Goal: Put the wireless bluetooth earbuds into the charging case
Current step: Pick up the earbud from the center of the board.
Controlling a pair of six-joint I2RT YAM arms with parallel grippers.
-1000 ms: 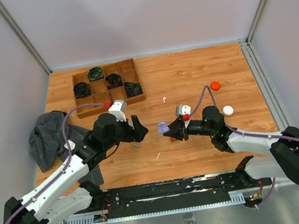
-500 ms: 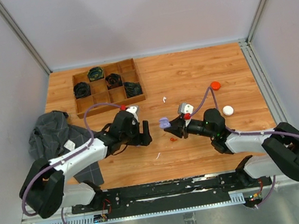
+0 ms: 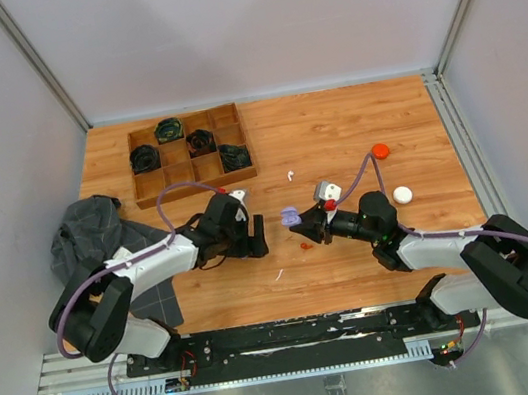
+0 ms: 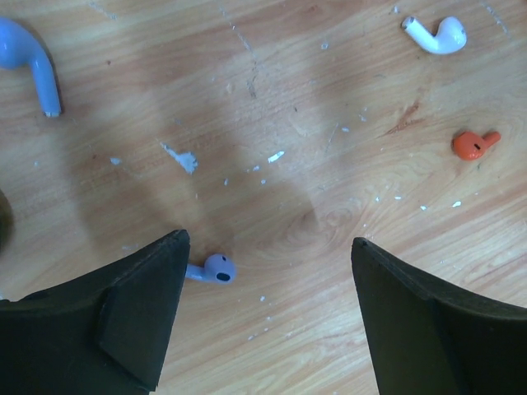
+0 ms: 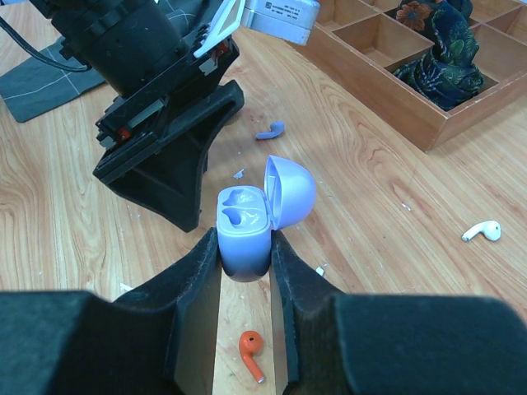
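My right gripper (image 5: 245, 240) is shut on the lavender charging case (image 5: 244, 230), held upright with its lid open and both sockets empty; it also shows in the top view (image 3: 290, 218). The orange-red earbud (image 5: 251, 352) lies on the table under the right fingers, and also shows in the left wrist view (image 4: 473, 144). My left gripper (image 4: 269, 243) is open, low over the table. The lavender earbud (image 4: 212, 269) lies on the wood, just beside the left finger (image 4: 140, 313), and also shows in the right wrist view (image 5: 270, 131). In the top view the left gripper (image 3: 251, 238) faces the right gripper (image 3: 305, 228).
A white earbud (image 4: 436, 33) and a blue earbud (image 4: 33, 62) lie on the wood. A wooden compartment tray (image 3: 196, 185) with dark cloth pieces stands at the back left. A grey cloth (image 3: 89, 242) lies left. An orange puck (image 3: 380, 151) and a white puck (image 3: 402, 195) lie right.
My left gripper has dropped toward the table, its arm stretched out low. The right gripper with the case has barely moved.
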